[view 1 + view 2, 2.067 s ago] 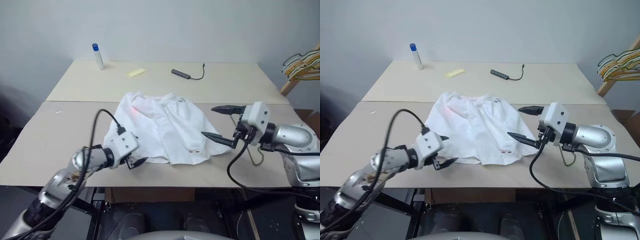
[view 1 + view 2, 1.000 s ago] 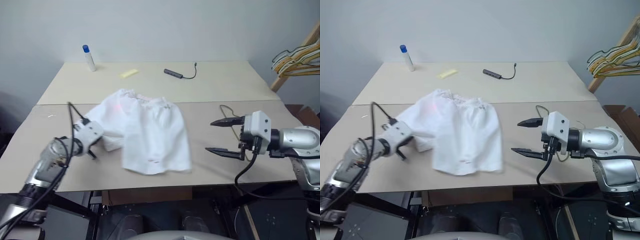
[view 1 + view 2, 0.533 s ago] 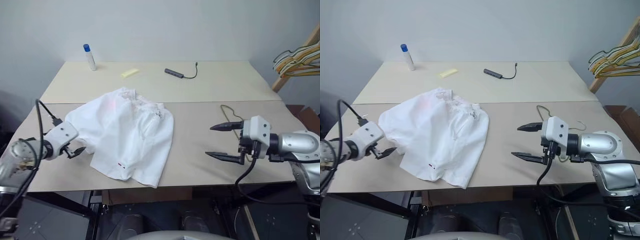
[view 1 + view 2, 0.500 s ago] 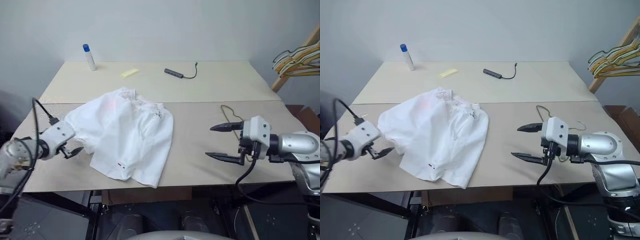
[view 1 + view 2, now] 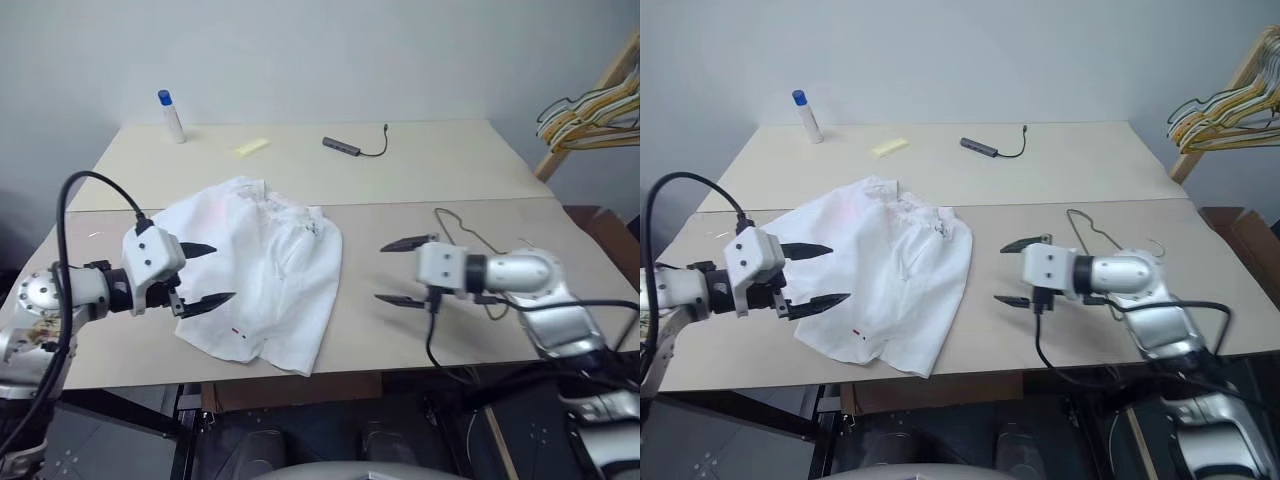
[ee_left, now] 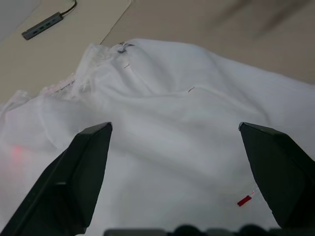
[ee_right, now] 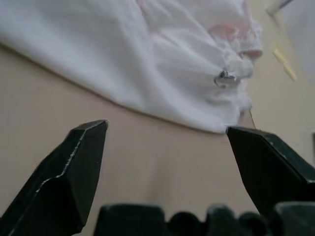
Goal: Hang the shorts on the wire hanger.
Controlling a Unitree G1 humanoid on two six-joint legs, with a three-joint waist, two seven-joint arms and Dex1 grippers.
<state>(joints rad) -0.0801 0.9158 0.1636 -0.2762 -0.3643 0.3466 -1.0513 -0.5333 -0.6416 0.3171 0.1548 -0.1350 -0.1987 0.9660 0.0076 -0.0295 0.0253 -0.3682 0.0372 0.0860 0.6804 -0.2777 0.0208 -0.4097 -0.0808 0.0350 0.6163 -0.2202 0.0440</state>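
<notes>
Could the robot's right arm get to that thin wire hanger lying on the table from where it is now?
Probably yes. The wire hanger lies flat on the table, just beyond the right arm. The right tool is open and empty but faces the shorts, so it would need to turn back toward the hanger.

shorts (image 5: 256,270): 1 | wire hanger (image 5: 1110,241) on the table: 1 | bottle (image 5: 169,116): 1 | tools: 2
</notes>
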